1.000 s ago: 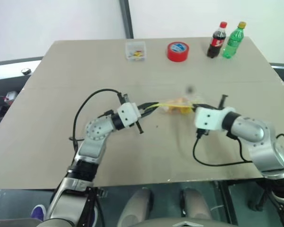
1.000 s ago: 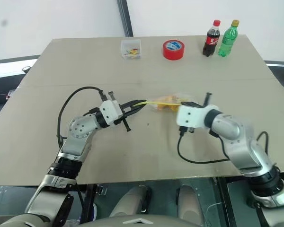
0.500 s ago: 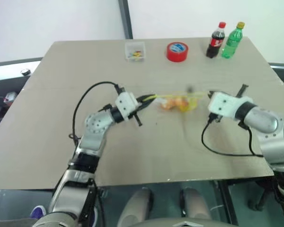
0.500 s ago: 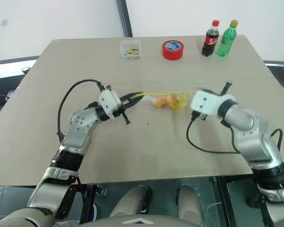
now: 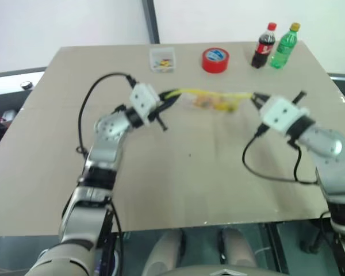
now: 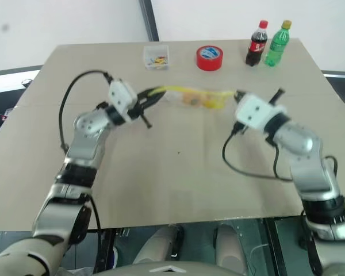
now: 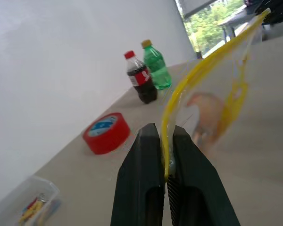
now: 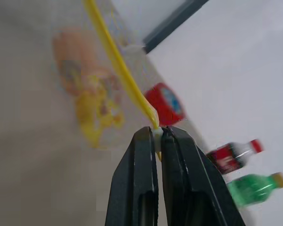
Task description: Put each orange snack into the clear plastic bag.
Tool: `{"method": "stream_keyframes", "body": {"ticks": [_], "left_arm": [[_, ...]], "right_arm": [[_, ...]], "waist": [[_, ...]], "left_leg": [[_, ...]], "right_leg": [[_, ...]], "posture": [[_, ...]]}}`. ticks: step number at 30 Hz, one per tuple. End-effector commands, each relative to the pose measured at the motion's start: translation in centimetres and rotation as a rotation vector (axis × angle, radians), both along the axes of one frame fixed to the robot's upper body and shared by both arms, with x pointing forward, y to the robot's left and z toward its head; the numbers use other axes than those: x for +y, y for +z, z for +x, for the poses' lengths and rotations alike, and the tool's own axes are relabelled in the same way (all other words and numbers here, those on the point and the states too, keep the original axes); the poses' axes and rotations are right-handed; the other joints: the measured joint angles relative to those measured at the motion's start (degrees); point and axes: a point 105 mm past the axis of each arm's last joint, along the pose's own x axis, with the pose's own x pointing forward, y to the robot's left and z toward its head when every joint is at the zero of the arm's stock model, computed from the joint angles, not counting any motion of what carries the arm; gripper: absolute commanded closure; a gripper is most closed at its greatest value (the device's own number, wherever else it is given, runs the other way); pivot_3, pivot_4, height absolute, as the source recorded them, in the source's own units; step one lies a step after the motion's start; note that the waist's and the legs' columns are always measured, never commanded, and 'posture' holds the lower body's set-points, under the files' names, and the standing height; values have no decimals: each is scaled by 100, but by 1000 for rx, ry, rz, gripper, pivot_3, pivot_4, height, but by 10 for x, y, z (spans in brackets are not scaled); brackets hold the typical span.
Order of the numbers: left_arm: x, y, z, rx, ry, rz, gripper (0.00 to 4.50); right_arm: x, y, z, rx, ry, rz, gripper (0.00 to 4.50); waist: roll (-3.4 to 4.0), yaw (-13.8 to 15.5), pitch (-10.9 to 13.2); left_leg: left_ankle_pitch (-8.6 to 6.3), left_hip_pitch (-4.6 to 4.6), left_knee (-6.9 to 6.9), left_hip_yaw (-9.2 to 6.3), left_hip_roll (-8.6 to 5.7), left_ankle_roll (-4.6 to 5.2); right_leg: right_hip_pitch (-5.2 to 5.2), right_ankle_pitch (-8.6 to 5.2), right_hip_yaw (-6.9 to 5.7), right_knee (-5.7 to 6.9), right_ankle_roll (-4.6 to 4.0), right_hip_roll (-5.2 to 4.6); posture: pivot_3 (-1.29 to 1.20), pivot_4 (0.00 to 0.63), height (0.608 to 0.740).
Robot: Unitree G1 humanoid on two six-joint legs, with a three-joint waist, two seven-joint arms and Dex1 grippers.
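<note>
The clear plastic bag (image 5: 213, 101) hangs above the table between my two grippers, its yellow seal strip (image 5: 210, 92) slightly bowed along the top. My left gripper (image 5: 171, 95) is shut on the strip's left end, and my right gripper (image 5: 254, 99) is shut on its right end. An orange snack (image 5: 205, 103) shows through the plastic beside a pale yellow patch. The left wrist view has the black fingers (image 7: 146, 165) pinching the strip with the snack (image 7: 205, 108) behind the film. In the right wrist view the fingers (image 8: 141, 155) clamp the strip's end, the snack (image 8: 70, 47) blurred inside.
Along the table's far edge stand a small clear box of coloured bits (image 5: 162, 59), a red tape roll (image 5: 215, 60), a cola bottle (image 5: 264, 45) and a green bottle (image 5: 285, 45). Black cables loop from both wrists over the tan table (image 5: 178, 172).
Both grippers have carried the bag up and away from me, toward the far side, and spread apart. The bag's strip has gone from straight to slightly bowed between them.
</note>
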Motion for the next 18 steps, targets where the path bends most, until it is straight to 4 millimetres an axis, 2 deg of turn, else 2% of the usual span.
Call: {"method": "stream_keyframes", "body": {"ticks": [1, 3, 4, 5, 7, 9, 12, 13, 18], "left_arm": [[-9, -21, -22, 17, -95, 86, 4500], [-8, -39, -37, 112, -155, 103, 4500], [-5, -44, -45, 162, -182, 106, 3707], [-3, -47, -50, 194, -198, 110, 3501], [4, -48, -54, 266, -187, 69, 2544], [13, -44, -57, 362, -178, 5, 1562], [38, -38, -68, 514, -148, -71, 236], [48, -35, -70, 530, -116, -78, 57], [79, -19, -76, 532, -18, -81, 57]], "right_arm": [[16, -22, -27, 108, 94, -25, 4264], [21, -38, -39, 177, 124, -21, 4264], [20, -45, -45, 214, 137, -30, 3653], [19, -49, -49, 238, 143, -31, 3458], [15, -49, -54, 275, 138, 6, 2502], [9, -47, -59, 298, 134, 28, 1531], [-12, -40, -73, 361, 109, 122, 195], [-20, -37, -76, 365, 88, 146, 39], [-52, -25, -89, 382, 6, 217, 39]], "waist": [[1, 9, 2], [4, 16, 6], [7, 17, 13], [10, 20, 15], [13, 28, 16], [13, 57, 16], [13, 77, 16], [12, 73, 16], [13, 110, 16]], "left_leg": [[0, -1, 11, 0, -3, 0], [-1, 12, 21, 0, -3, 3], [-9, 32, 20, 0, 2, 18], [-13, 62, 18, 1, 5, 24], [-14, 113, 16, 1, 15, 27], [-14, 125, 17, 1, 20, 27], [-14, 127, 17, 1, 34, 26], [-15, 123, 14, -2, 37, 25], [-16, 120, 2, 0, 38, 24]], "right_leg": [[-2, 0, 1, 13, 0, -1], [9, 3, 1, 32, 0, 1], [28, 3, 1, 32, -1, 6], [57, 4, 1, 31, -3, 8], [103, 1, 0, 31, -1, 15], [113, 2, -1, 31, -1, 19], [113, 3, -1, 31, -2, 29], [110, 3, -1, 30, -4, 32], [108, 3, 1, 18, -6, 30]], "posture": [[0, 150, 736], [0, 150, 736], [0, 150, 736], [0, 150, 736], [0, 150, 736], [0, 150, 736], [0, 150, 736], [0, 150, 736], [0, 150, 736]]}}
